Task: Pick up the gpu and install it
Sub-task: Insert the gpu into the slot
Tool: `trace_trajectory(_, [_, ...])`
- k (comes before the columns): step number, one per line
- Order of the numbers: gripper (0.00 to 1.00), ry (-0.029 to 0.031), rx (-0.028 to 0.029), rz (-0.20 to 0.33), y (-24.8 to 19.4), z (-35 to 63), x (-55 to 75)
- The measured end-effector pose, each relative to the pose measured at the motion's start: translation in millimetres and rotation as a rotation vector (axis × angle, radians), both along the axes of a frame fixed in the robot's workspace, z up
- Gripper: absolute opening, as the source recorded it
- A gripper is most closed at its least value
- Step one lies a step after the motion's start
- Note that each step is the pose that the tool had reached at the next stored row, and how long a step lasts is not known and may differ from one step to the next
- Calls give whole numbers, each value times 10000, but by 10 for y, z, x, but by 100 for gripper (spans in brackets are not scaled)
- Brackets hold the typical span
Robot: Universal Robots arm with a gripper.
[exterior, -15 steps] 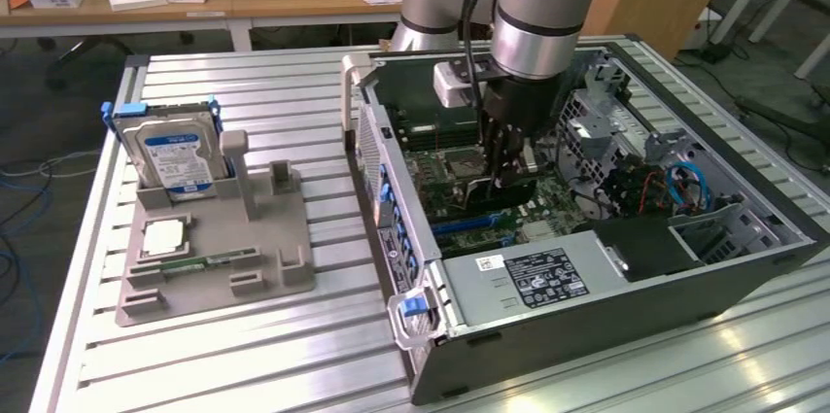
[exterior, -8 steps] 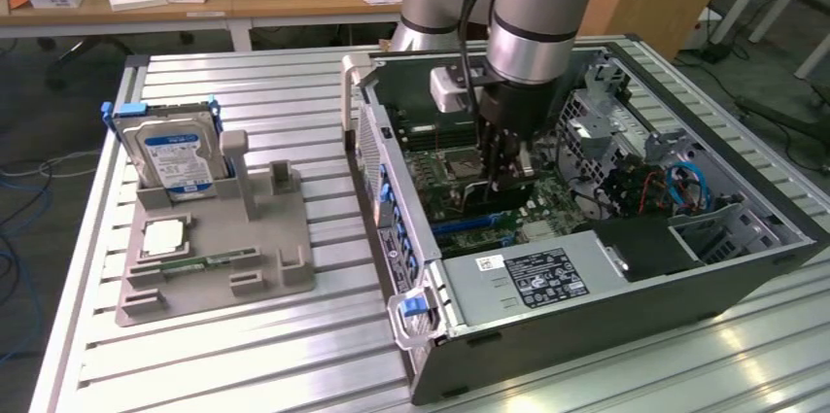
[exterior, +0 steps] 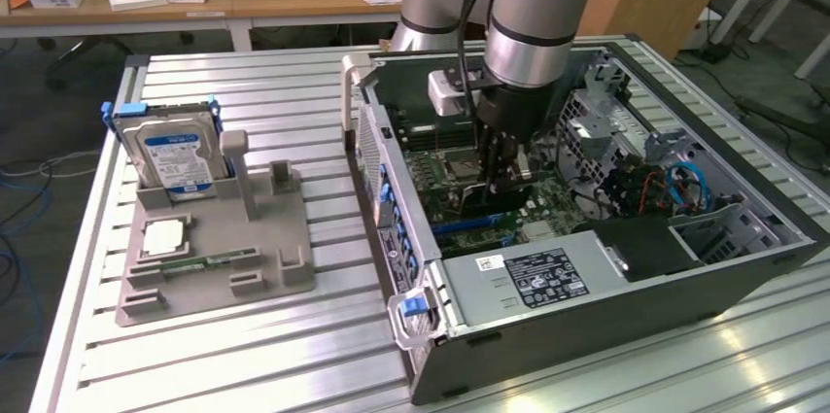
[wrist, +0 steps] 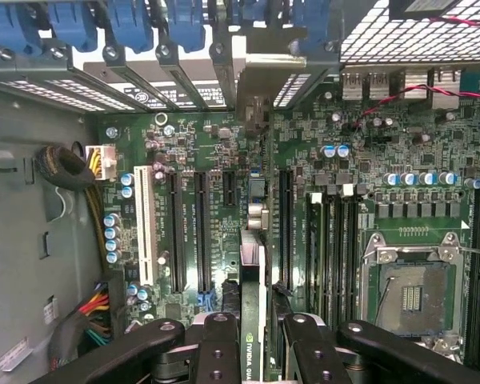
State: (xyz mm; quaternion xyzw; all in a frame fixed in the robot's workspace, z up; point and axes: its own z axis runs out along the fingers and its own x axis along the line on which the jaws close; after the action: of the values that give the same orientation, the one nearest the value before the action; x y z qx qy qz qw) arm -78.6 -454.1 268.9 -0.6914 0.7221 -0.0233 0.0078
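Gripping the gpu point(wrist: 251, 268) by its top edge, we hold it upright directly beneath the closed gripper point(wrist: 260, 344) inside the computer case point(exterior: 609, 321), so its connector edge runs parallel to the motherboard's expansion slots point(wrist: 200, 232).

The case point(exterior: 379, 155) is open on top, so the way down to the board point(wrist: 224, 152) is free between its walls. The gripper point(wrist: 260, 334), clamped on the edge-on gpu point(wrist: 252, 264), hangs over the long slots point(wrist: 200, 232) — blue clips point(wrist: 128, 24) crowd their far end and a cable bundle point(wrist: 64, 168) lies beside them. The power supply point(exterior: 545, 277) blocks one end of the case; a drive cage point(exterior: 609, 112) and wires point(exterior: 674, 185) fill the exterior view's right. A strip of table point(exterior: 330, 267) separates the tray point(exterior: 259, 277) from the case
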Motion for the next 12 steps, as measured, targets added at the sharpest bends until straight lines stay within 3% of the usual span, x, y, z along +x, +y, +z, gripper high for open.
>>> trace_trajectory(6, [26,1,-2,-1,-35,1,-1])
trace_trajectory(12, [26,1,-2,-2,-35,-5,-43])
